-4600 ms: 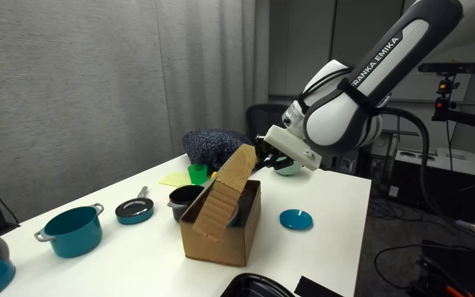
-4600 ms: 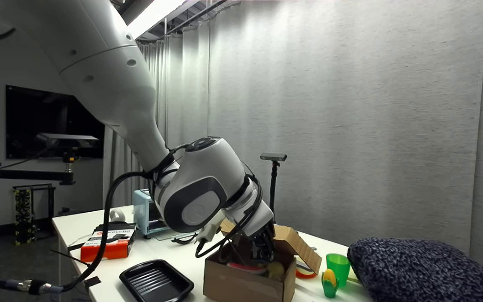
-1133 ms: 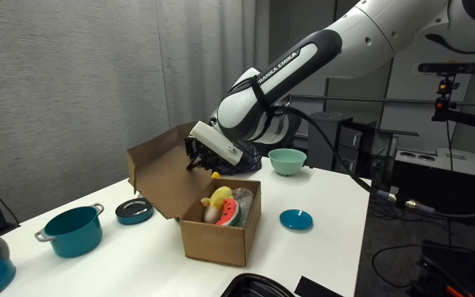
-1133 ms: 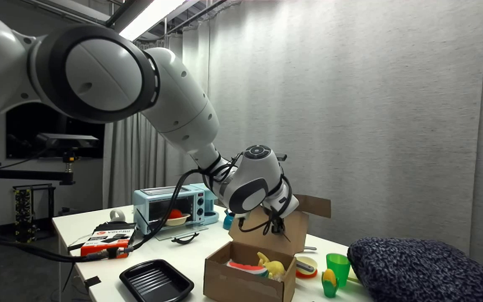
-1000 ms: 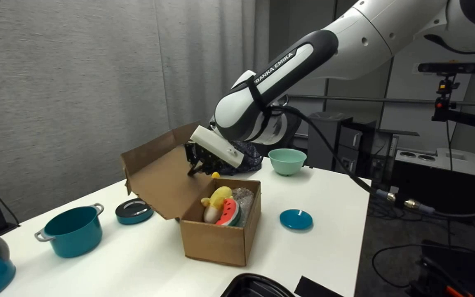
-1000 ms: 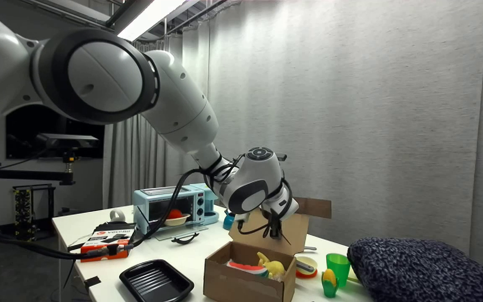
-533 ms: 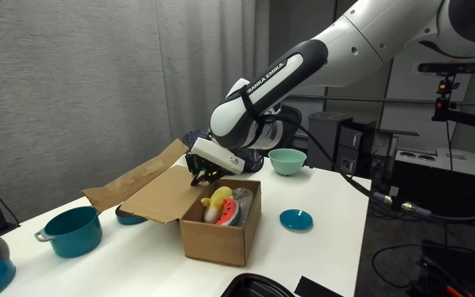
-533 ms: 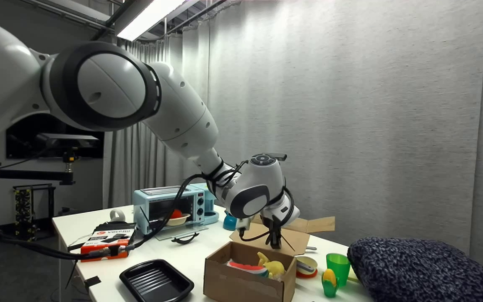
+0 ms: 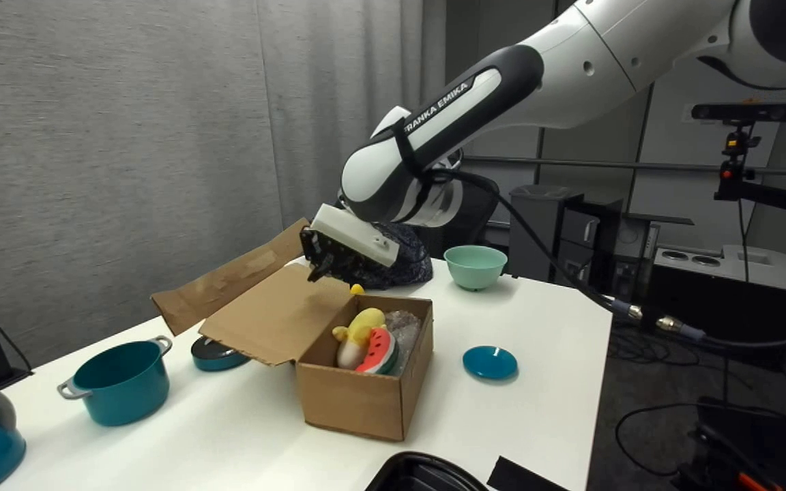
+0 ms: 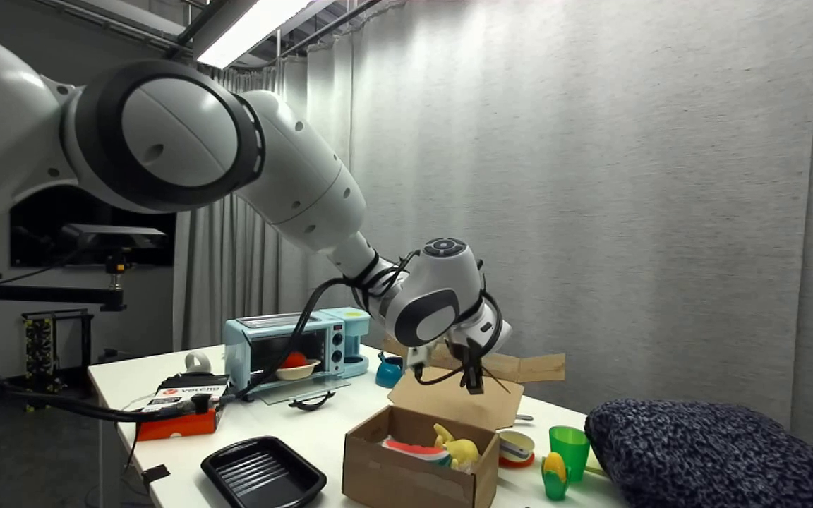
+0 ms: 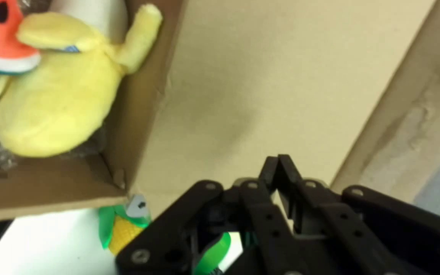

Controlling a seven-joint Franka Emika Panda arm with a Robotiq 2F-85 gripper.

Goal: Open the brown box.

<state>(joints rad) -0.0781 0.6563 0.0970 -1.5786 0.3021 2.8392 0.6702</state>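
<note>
On the white table [image 9: 522, 423], the brown box [image 9: 352, 402] sits upright with its top open. Plain tan cardboard, rectangular, crisp corners; wide lid flap [image 9: 277, 314] folded outward and tilted, narrower strip [image 9: 229, 283] along its far edge angled up, surface scuffed in patches. Inside: soft yellow plush toy [image 11: 55, 103], red watermelon slice [image 9: 381, 350] with dark seeds, crinkled clear plastic [image 9: 403, 334]. Black gripper [image 11: 277, 157] over the lid flap, its tips pressed together; can't tell if they touch the cardboard. Around the box: glossy teal pot [image 9: 123, 389] with grey handles, smooth mint bowl [image 9: 475, 269], ribbed black tray [image 10: 263, 473], translucent green cup [image 10: 569, 451], fuzzy dark speckled cushion [image 10: 717, 451].
</note>
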